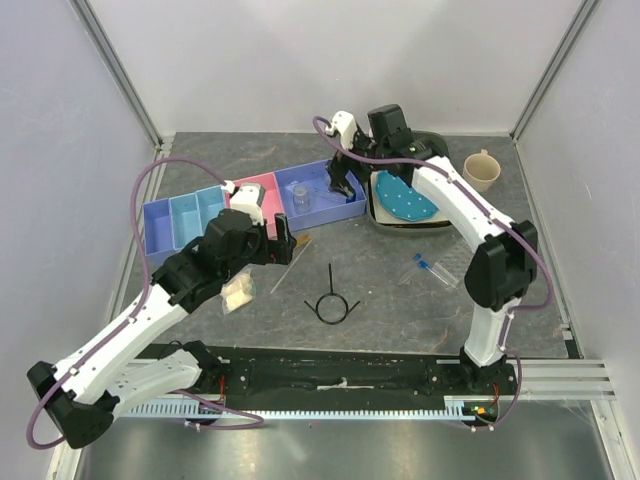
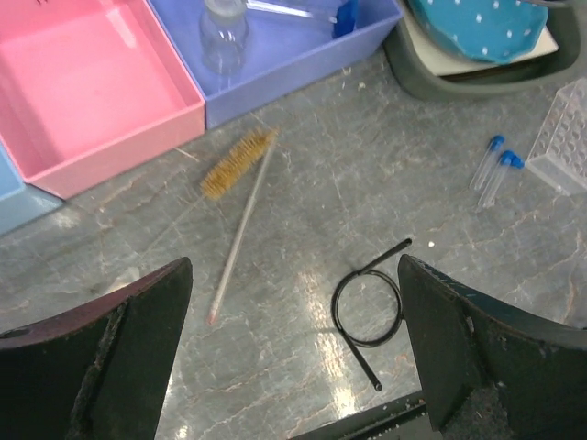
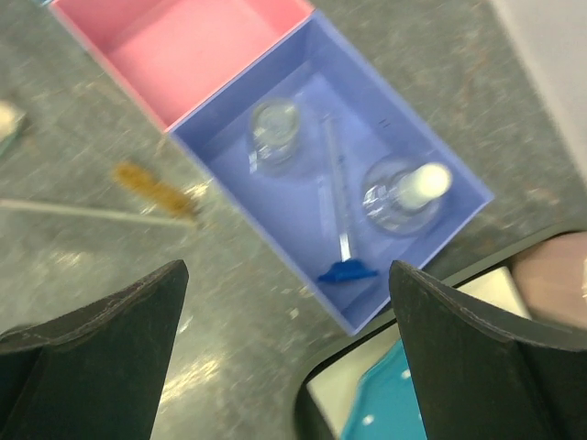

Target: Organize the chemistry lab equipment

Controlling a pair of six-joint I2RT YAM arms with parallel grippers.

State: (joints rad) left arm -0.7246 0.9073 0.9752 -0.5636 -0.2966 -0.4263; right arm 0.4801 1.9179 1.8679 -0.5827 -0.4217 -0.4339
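Left gripper (image 2: pixel 293 261) hangs over the table, jaws spread fully wide and holding nothing. Just ahead of them lies a thin brush (image 2: pixel 246 220), its long axis slanting from the bristle end near the pink bin (image 2: pixel 83 82) back toward the left finger. A black wire loop (image 2: pixel 381 257) lies just right of it. The left arm is nearer and is probably about to pick up one of them. Further right, the right gripper (image 3: pixel 286 266) hovers wide open and empty over the purple bin (image 3: pixel 275 215).
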